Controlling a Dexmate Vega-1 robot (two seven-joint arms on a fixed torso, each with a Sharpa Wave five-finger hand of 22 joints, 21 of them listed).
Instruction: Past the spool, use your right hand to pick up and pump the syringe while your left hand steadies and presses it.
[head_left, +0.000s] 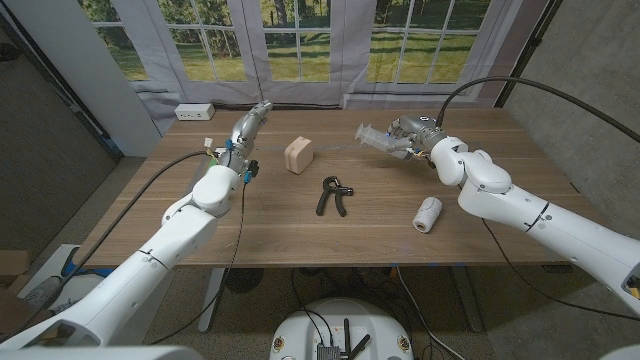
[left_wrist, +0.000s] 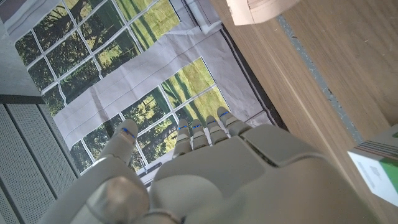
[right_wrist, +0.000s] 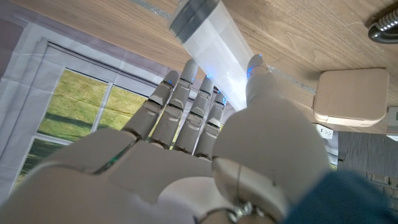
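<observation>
1. The right hand (head_left: 405, 135) is raised over the far right part of the wooden table (head_left: 250, 225), clamped on the clear syringe (head_left: 375, 137), which sticks out of it toward the table's middle.
2. In the right wrist view the syringe (right_wrist: 211, 46) runs between the thumb and the other fingers (right_wrist: 186, 99), its grey plunger end pointing away from the palm; the fingers lie close together along the barrel.
3. The left hand (head_left: 250, 127) is held up over the far left part of the table, fingers straight and close together, pointing away from the robot, holding nothing.
4. From the left wrist view the left hand's fingers (left_wrist: 205, 134) reach toward the curtained window, with nothing between them.
5. The two hands are well apart, and the left hand does not touch the syringe.
6. A beige block (head_left: 298, 154) stands on the table between the hands, nearer the left one.
7. A black hand-grip tool (head_left: 331, 194) lies nearer the robot than the block.
8. A white spool (head_left: 428, 213) lies on its side, nearer the robot than the right hand and to the left of its forearm.
</observation>
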